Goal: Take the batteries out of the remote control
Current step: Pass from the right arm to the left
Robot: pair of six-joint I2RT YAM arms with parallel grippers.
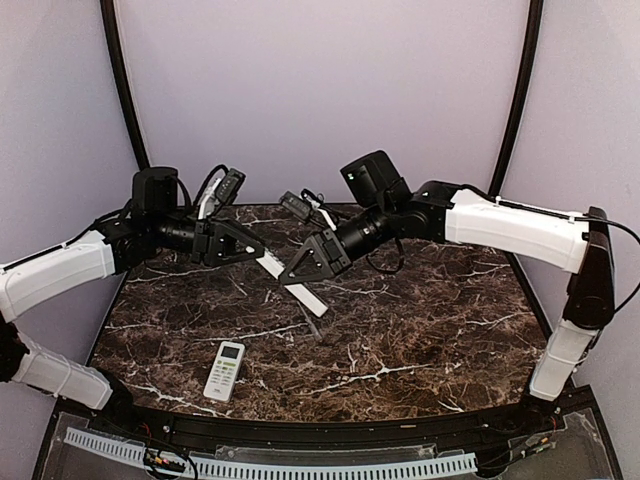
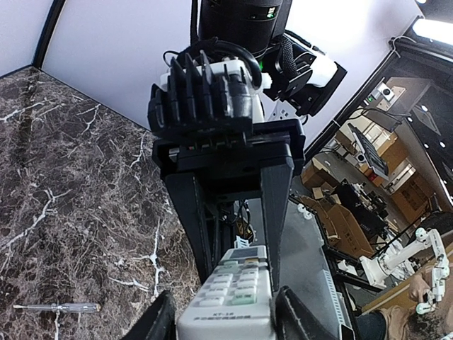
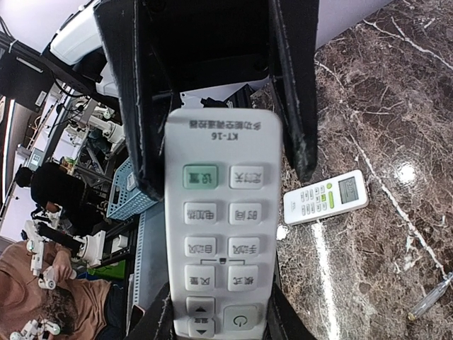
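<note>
A second remote (image 1: 224, 370) lies face up on the marbled surface (image 1: 420, 330), near its front edge. Farther in, a slim pen-like tool (image 2: 55, 307) lies flat on the stone, well apart from it. Above the middle of the surface the remote (image 1: 305, 297) hangs in the air between the two arms, slanting down from left to right. The right fingers (image 3: 282, 322) are clenched across its width toward the lower end, which sticks out past them. The left fingers (image 2: 159, 322) stand close on either side of the upper end, the one printed KT-16; I cannot tell whether they press on it. The button face is turned to both wrist cameras, and the batteries are out of sight.
</note>
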